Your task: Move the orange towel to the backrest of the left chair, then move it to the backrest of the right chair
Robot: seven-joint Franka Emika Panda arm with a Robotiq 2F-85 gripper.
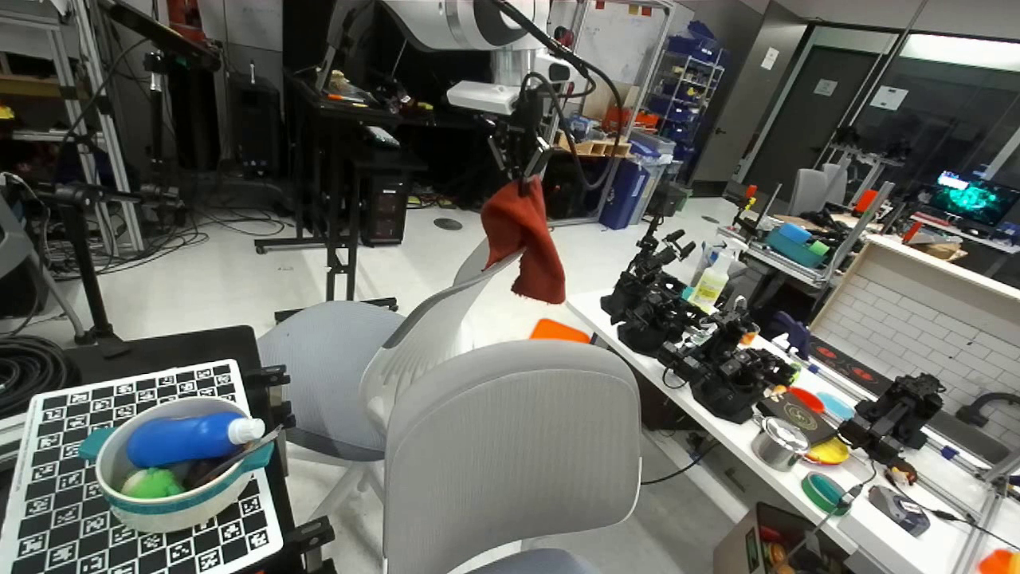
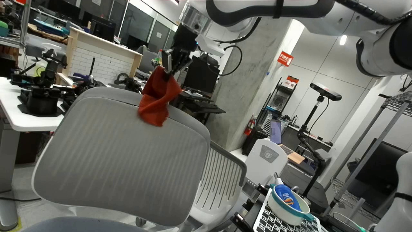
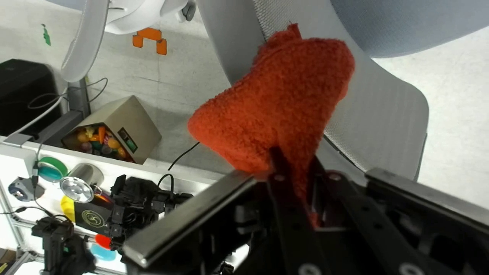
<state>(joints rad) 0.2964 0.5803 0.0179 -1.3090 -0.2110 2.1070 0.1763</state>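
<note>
"Hanging where, would you say, is the orange towel?"

"Over the top of the backrest of the left chair, the one on the left in both exterior views. In the wrist view the towel spreads to both sides of the top edge."

"And the gripper?"

"Just above it. The jaws are clenched on the towel's upper end, drawn to a peak between them, while the lower part hangs loose."

"Is the chair taking any of the weight?"

"I can't tell. In an exterior view, though, a flap drops in front of the backrest and looks to lie against it."

"What about the right chair?"

"It is the near one in an exterior view, overlapping part of the left chair there. The towel is apart from it."

"And around the chairs?"

"Near left in an exterior view, a dark surface carries a checkered board, with a pale pot standing on it. A blue bottle lies tilted in the pot, beside something green."

"Over on the right?"

"A white surface, with black mechanical arms and a steel pot on it."
</note>
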